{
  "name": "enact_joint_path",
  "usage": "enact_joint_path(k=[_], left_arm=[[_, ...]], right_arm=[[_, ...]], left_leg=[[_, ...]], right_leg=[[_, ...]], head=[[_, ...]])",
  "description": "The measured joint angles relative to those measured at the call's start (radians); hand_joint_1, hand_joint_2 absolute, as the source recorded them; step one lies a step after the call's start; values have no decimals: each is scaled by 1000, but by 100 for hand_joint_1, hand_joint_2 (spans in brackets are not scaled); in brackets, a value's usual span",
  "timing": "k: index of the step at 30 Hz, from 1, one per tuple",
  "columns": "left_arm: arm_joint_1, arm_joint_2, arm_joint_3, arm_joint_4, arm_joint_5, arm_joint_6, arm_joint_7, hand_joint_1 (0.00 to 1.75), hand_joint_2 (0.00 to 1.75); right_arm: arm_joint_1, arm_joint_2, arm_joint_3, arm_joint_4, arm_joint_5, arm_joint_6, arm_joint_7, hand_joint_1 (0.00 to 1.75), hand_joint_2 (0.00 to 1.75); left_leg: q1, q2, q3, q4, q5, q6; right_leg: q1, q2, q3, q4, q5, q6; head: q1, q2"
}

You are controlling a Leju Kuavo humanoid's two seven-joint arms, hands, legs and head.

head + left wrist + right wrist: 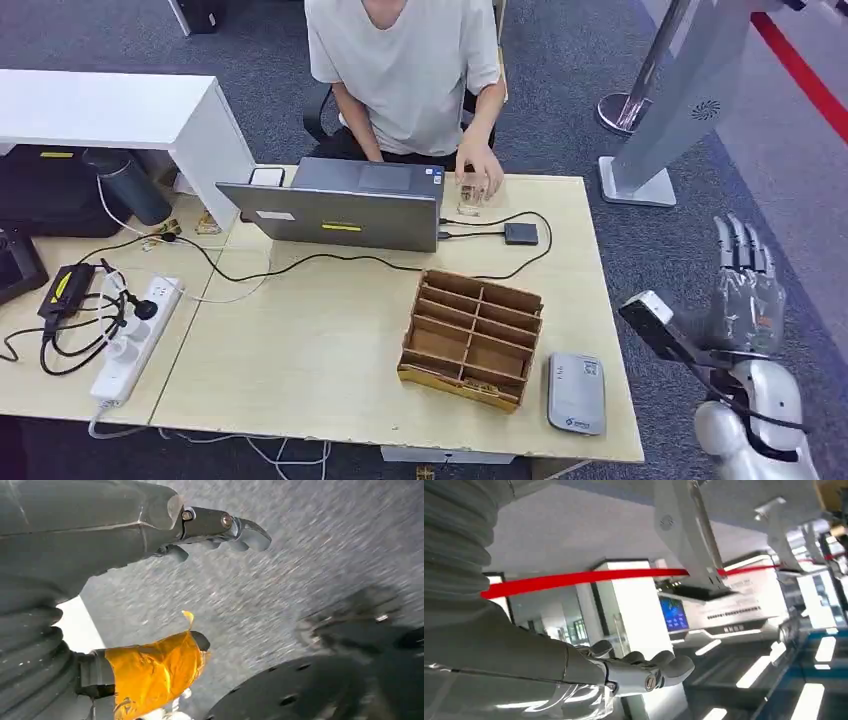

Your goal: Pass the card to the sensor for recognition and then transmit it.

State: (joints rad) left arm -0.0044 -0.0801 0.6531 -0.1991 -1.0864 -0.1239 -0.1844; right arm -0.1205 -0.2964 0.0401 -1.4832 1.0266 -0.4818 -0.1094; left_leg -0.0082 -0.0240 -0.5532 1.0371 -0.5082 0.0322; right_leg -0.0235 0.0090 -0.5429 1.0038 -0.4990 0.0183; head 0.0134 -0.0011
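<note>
A flat grey sensor box [575,392] lies near the table's front right corner. A small black box [521,234] is cabled to the laptop [340,205]. The seated person's hand [480,172] rests on a small clear thing by the laptop; I cannot make out a card. My right hand [745,290] is raised off the table's right side above the carpet, fingers straight and apart, holding nothing; the right wrist view shows it [639,672] likewise. My left hand [200,530] hangs over blurred carpet, fingers apart from its orange-wrapped thumb [155,672], with nothing in it.
A wooden divided box [470,338] stands left of the grey sensor box. A power strip [135,340] with tangled cables lies on the table's left part. A white desk unit [110,110] is at far left, and a grey stand [680,100] rises to the right.
</note>
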Motion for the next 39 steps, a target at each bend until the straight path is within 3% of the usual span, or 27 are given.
enact_joint_path(k=[5,6,9,10,15,22,39], left_arm=[[0,0,-1,0,1,-4,-45,0,175],[-2,2,-1,0,4,-24,-46,0,0],[-3,6,0,1,34,-92,-57,0,0],[-4,8,0,2,40,-104,-59,0,175],[-3,9,1,6,51,-150,-61,0,175],[-4,9,1,6,52,-159,-53,0,175],[-6,7,1,7,46,-149,-14,0,175]], right_arm=[[-32,7,42,-40,10,-2,14,0,175],[-48,11,57,-42,10,2,16,0,175],[-104,33,98,-38,6,11,23,0,175],[-122,39,113,-35,6,11,24,0,175],[-204,73,176,-15,7,11,42,0,175],[-261,109,235,13,13,13,47,0,175],[-263,132,300,31,7,25,73,0,175]], left_leg=[[0,1,-1,0,0,0],[0,1,-1,0,0,0],[0,1,0,0,0,0],[0,1,0,0,0,0],[0,1,0,0,1,-1],[0,0,-1,0,1,-1],[0,0,0,0,1,-1]], right_leg=[[0,0,0,0,0,0],[0,0,0,0,0,0],[0,1,-1,0,1,-1],[0,1,-1,0,1,-1],[0,0,-1,1,1,-2],[0,0,-1,1,1,-2],[0,0,-1,1,1,-2]], head=[[0,0],[0,0],[0,0],[0,0],[0,0],[0,0],[0,0]])
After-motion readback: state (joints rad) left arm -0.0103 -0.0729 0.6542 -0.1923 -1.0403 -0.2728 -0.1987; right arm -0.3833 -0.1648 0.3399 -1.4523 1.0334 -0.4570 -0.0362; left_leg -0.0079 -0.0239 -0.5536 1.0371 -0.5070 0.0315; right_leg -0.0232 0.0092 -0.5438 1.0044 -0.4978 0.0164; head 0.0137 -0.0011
